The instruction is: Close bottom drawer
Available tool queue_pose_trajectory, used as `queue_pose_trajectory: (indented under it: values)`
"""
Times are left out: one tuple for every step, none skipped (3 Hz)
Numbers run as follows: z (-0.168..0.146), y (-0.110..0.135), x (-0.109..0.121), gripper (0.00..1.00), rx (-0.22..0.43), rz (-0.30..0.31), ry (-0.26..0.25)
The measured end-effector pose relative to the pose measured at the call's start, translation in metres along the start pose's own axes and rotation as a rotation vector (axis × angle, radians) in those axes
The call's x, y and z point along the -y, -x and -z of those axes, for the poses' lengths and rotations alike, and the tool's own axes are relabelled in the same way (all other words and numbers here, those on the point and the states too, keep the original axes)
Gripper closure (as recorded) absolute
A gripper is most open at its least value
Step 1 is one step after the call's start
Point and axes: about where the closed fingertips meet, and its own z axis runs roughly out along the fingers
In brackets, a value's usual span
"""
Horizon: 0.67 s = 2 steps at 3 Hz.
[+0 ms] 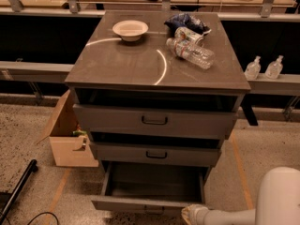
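Gripper point(191, 213), grip state unclear, sits by bottom drawer point(140, 203) front's right corner; push squarely, evenly inward

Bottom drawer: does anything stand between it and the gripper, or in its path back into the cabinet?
Nothing visible does. The bottom drawer stands pulled out, its interior bare. The gripper is by the front panel's right end, with no object between. The cardboard box sits left of the cabinet, off the path.
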Motion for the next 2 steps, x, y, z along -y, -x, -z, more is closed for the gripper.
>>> queue_pose_trajectory:
  values:
    - [-0.01, -0.006, 0.017, 1.0, -0.009, 0.022, -0.048]
    - [-0.027, -0.01, 0.034, 1.0, -0.019, 0.035, -0.09]
